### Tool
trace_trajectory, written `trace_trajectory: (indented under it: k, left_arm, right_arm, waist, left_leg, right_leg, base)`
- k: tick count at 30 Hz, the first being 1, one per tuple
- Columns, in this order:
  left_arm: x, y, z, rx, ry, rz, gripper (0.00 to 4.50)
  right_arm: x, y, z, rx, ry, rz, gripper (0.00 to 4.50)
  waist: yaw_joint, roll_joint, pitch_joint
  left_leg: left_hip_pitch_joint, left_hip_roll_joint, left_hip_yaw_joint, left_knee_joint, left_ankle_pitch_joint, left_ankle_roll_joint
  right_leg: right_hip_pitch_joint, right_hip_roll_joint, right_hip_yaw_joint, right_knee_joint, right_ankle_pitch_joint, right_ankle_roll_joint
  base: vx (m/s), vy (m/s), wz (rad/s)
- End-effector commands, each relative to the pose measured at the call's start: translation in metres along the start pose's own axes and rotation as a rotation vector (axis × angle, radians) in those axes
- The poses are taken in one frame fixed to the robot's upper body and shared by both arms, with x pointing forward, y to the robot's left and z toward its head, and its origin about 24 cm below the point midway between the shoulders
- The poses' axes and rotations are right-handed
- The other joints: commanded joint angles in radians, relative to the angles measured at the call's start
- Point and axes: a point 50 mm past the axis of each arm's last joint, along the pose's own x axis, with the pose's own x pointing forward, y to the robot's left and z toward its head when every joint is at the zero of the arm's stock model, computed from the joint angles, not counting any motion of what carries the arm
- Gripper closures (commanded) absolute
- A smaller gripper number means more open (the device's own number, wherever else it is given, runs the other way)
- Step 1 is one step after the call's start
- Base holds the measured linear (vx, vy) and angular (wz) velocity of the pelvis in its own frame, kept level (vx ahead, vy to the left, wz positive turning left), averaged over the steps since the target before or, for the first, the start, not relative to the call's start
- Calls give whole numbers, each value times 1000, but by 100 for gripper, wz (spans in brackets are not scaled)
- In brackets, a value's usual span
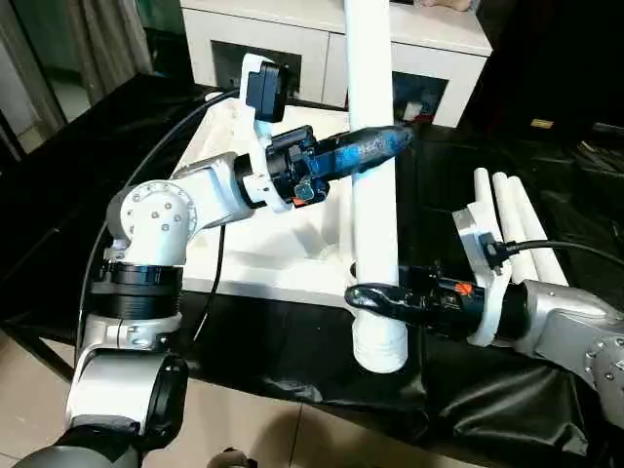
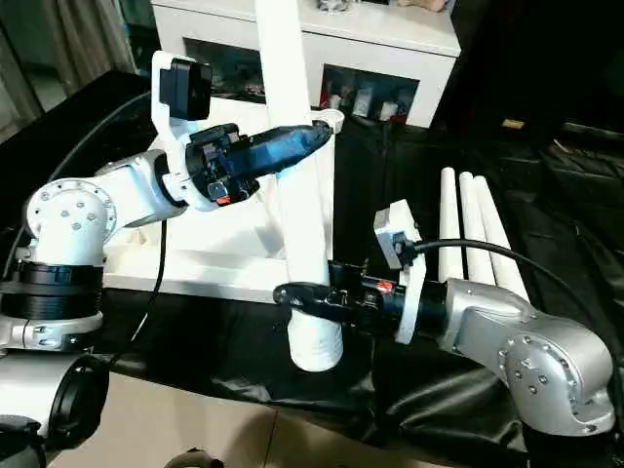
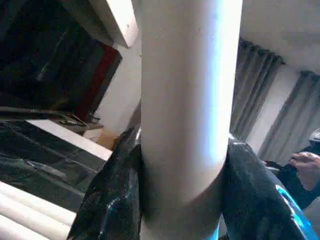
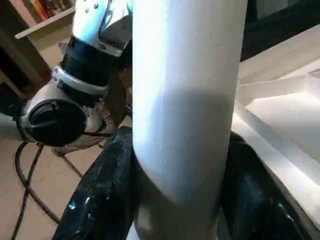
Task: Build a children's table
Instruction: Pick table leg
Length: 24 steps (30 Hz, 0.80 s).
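So far, no leg looks seated. The left gripper [image 1: 375,146] is clamped high on one long round white plastic tube leg [image 1: 373,195], and the right gripper [image 1: 375,297] wraps it lower down, holding it upright. Just behind the grippers lies the ribbed white rectangular tabletop [image 1: 263,244], upside down on the black-sheeted work table [image 1: 292,351]. Beside the right gripper three spare white tube legs [image 1: 507,219] wait, so all four remain to be fitted, I'd judge.

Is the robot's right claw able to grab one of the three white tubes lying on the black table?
Probably not right now: the right claw is wrapped around the upright leg. The tubes lie bare just behind it.
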Motion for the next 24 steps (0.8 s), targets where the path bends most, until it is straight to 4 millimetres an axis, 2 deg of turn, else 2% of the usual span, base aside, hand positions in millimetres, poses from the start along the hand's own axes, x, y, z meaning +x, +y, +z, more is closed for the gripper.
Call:
trace_trajectory:
  k: [1, 2, 3, 4, 5, 9, 11, 15, 18, 20, 22, 24]
  left_arm:
    - [5, 6, 9, 34, -14, 98, 206]
    - [4, 14, 6, 26, -14, 196, 200]
    - [4, 14, 6, 26, -14, 196, 185]
    - [5, 22, 2, 58, -3, 308, 170]
    - [6, 28, -4, 84, 11, 396, 162]
    - [6, 44, -22, 154, 67, 645, 146]
    - [5, 54, -34, 124, 42, 757, 146]
    - [4, 59, -40, 119, 35, 837, 146]
    - [10, 57, -42, 61, -21, 864, 146]
    - [10, 57, -41, 50, -49, 881, 181]
    - [10, 57, -39, 41, -76, 896, 184]
    - [10, 57, -37, 27, -103, 905, 211]
  right_arm:
    - [0, -8, 5, -42, -19, -91, 266]
    - [3, -13, 9, -53, -55, -140, 266]
    - [3, -13, 9, -53, -55, -140, 266]
    - [6, -16, 12, -77, -69, -182, 266]
    - [9, -19, 13, -93, -68, -214, 266]
    - [16, -28, 13, -129, -68, -303, 266]
    - [22, -38, 12, -152, -61, -374, 266]
    - [25, -45, 12, -171, -52, -435, 266]
    - [29, -52, 14, -201, -45, -492, 266]
    - [30, -54, 14, -221, -33, -507, 266]
    - [32, -55, 14, -232, -26, -508, 266]
    - [33, -56, 13, -240, -20, -509, 266]
  waist:
    - [-1, -1, -83]
    - [-1, 2, -83]
    - [-2, -1, -82]
    - [0, -2, -84]
    - [-2, 2, -83]
    - [-1, -1, -86]
    - [-4, -3, -87]
    - [-3, -3, -91]
    - [-6, -7, -90]
    - [-5, -4, -88]
    - [-7, -6, -86]
    - [-6, -5, -87]
  left_leg:
    - [11, 51, -19, -72, -143, -26]
    - [14, 50, -19, -71, -146, -31]
    - [12, 49, -20, -72, -146, -31]
    - [12, 48, -19, -72, -142, -31]
    - [9, 52, -21, -73, -137, -34]
    - [10, 51, -21, -72, -122, -34]
    - [5, 51, -21, -71, -112, -29]
    - [6, 49, -20, -68, -84, -13]
    - [6, 48, -19, -66, -83, -2]
    - [7, 49, -18, -67, -96, 4]
    - [7, 48, -17, -67, -103, 5]
    - [8, 48, -18, -67, -107, 6]
  right_leg:
    - [49, -71, 43, -71, -248, -167]
    - [47, -71, 43, -74, -254, -164]
    - [49, -71, 43, -75, -257, -161]
    - [52, -71, 43, -74, -261, -154]
    - [51, -71, 43, -74, -245, -150]
    - [53, -69, 44, -71, -209, -142]
    - [56, -70, 43, -70, -183, -152]
    - [58, -67, 44, -63, -129, -162]
    - [58, -67, 42, -61, -106, -188]
    - [56, -67, 43, -64, -131, -186]
    - [56, -66, 43, -67, -141, -180]
    - [56, -66, 43, -67, -146, -177]
  base:
    - [0, 0, 0]
    - [0, 0, 0]
    - [0, 0, 0]
    - [0, 0, 0]
    - [0, 0, 0]
    - [0, 0, 0]
    - [0, 0, 0]
    - [0, 0, 0]
    - [0, 0, 0]
    - [0, 0, 0]
    - [0, 0, 0]
    - [0, 0, 0]
